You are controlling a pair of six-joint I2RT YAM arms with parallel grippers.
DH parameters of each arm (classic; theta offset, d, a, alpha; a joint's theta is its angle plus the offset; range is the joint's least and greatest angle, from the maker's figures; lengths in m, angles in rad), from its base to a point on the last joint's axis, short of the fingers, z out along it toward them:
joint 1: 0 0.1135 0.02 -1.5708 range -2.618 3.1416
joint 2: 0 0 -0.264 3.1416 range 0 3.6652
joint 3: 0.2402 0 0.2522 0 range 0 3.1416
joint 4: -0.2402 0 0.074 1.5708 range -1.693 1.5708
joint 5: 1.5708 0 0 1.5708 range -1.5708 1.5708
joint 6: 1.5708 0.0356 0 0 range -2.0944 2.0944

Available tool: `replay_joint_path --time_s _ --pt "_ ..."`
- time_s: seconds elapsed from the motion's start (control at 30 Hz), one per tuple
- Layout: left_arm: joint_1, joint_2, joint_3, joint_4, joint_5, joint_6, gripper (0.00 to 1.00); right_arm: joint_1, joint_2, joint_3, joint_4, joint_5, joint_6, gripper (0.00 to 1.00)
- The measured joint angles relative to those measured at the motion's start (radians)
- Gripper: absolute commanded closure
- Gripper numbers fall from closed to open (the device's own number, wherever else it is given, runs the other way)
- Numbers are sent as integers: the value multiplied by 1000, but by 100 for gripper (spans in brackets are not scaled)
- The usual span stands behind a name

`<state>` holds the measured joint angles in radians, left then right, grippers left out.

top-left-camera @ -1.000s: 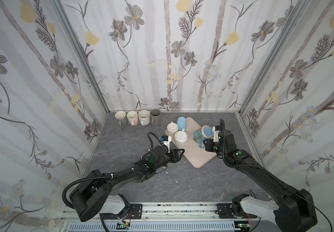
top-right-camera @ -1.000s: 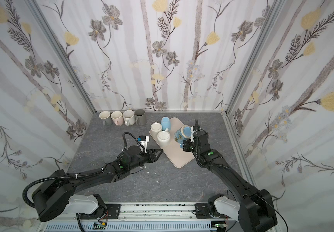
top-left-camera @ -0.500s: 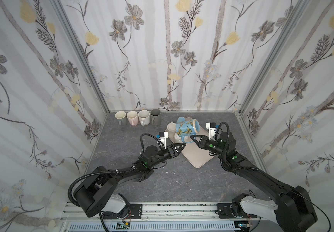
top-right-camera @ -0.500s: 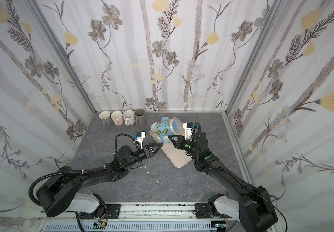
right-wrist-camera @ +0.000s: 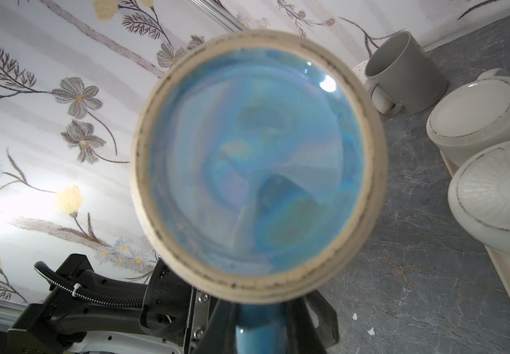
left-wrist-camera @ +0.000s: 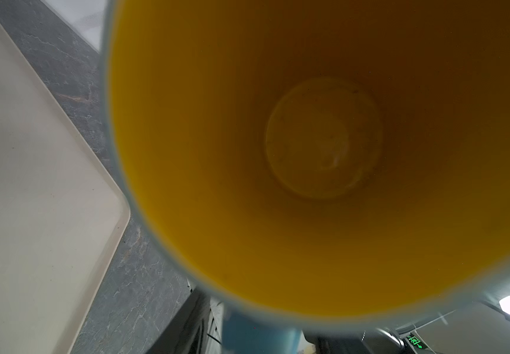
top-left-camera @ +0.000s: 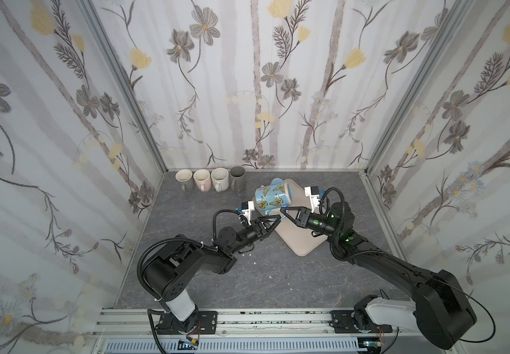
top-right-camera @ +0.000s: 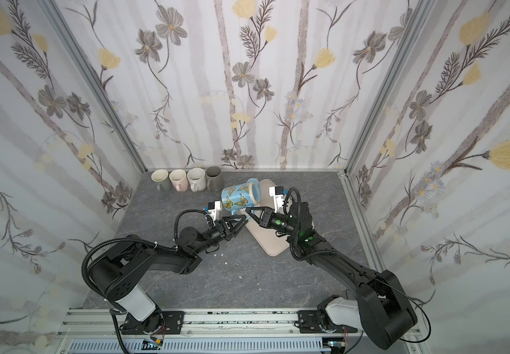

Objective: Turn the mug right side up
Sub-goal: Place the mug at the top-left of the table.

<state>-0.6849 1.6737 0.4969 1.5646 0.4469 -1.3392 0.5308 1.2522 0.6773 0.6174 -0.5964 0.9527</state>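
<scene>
Jaws of both arms at sideways mug's handle

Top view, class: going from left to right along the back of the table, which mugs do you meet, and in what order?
Grey-green mug → pink mug → white speckled mug → dark grey mug → blue butterfly mug, tipped on its side.

Mug [top-left-camera: 272, 197]: light blue, yellow-orange butterflies; inside yellow-orange, base glazed blue with a beige ring. Tray [top-left-camera: 304, 242] beige. Tray cups [right-wrist-camera: 480, 119]: off-white, thin dark ring. Table [top-left-camera: 278, 282] dark grey, marbled veins. Walls [top-left-camera: 247, 76] white, grey and yellow flowers. Back row cups [top-left-camera: 220, 180]: grey, pink, speckled white, dark grey. Arms [top-left-camera: 186, 265] black.
</scene>
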Motion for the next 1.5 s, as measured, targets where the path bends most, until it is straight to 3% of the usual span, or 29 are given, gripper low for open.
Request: replay_joint_path --time_s 0.23,0.47,0.53,0.63,0.67,0.87,1.03,1.27,1.5 --pt "37 -28 -24 18 2 -26 52 0 0 -10 3 -5 11 100" --pt "55 -93 -16 -24 27 -10 64 1 38 -10 106 -57 39 100" --pt "55 -105 -2 -51 40 -3 71 4 54 -10 139 -71 53 100" --pt "59 -126 6 -103 64 17 97 9 80 -2 181 -94 69 100" --pt "64 -137 6 -109 64 28 100 10 89 4 183 -93 89 100" --pt "118 -264 -18 -255 112 81 100 17 117 25 171 -114 79 61" --pt "200 -450 -7 -549 89 195 100 10 118 64 62 -66 16 40" --pt "341 -601 112 -1046 31 432 100 -2 115 146 -142 32 -98 36" --pt "432 -560 329 -1499 -136 763 100 7 185 274 -434 170 -251 36"
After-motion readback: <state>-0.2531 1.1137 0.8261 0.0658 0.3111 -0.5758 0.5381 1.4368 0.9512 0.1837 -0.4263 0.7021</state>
